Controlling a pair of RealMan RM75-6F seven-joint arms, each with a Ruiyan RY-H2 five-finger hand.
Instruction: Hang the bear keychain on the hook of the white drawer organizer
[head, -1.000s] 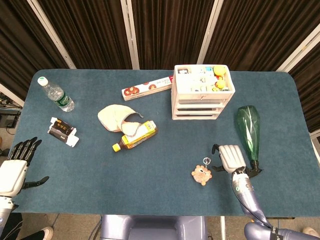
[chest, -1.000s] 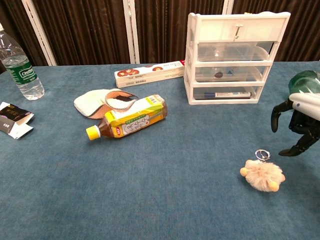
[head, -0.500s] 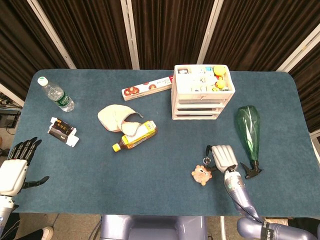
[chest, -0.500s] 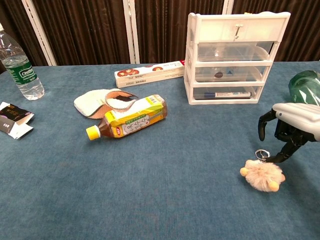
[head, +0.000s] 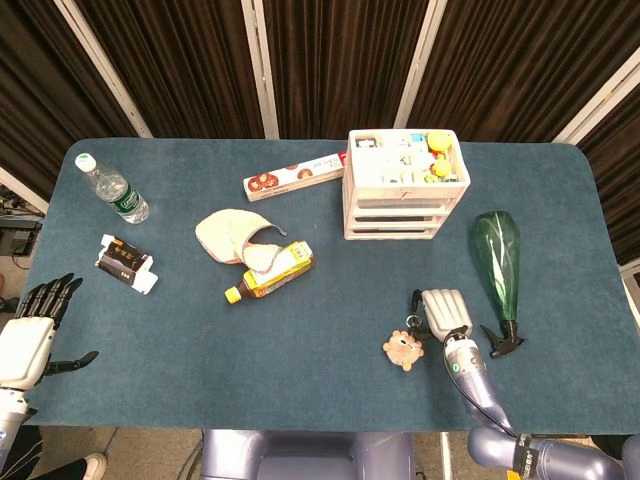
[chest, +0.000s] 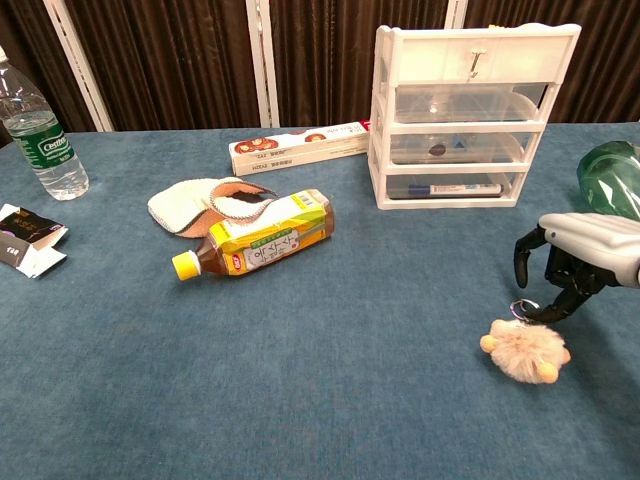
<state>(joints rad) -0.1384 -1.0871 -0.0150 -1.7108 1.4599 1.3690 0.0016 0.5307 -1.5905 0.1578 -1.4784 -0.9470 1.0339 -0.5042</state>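
Since 1 s ago the right hand (chest: 572, 262) had slid left over the bear keychain (chest: 523, 349) on the table nr the front edge; fingers apart, holding nothing. Left hand (head: 28, 338) idle, open. Best pinch the metal ring (chest: 523, 308), not fur, so it threads the white drawer organizer (chest: 473, 115) hook (chest: 477, 62).

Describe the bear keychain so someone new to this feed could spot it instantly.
Start at the white drawer organizer and come toward the table's near edge. Just under the right hand lies the bear keychain: a small tan fluffy ball with a metal ring, the only furry thing there, left of the green spray bottle.
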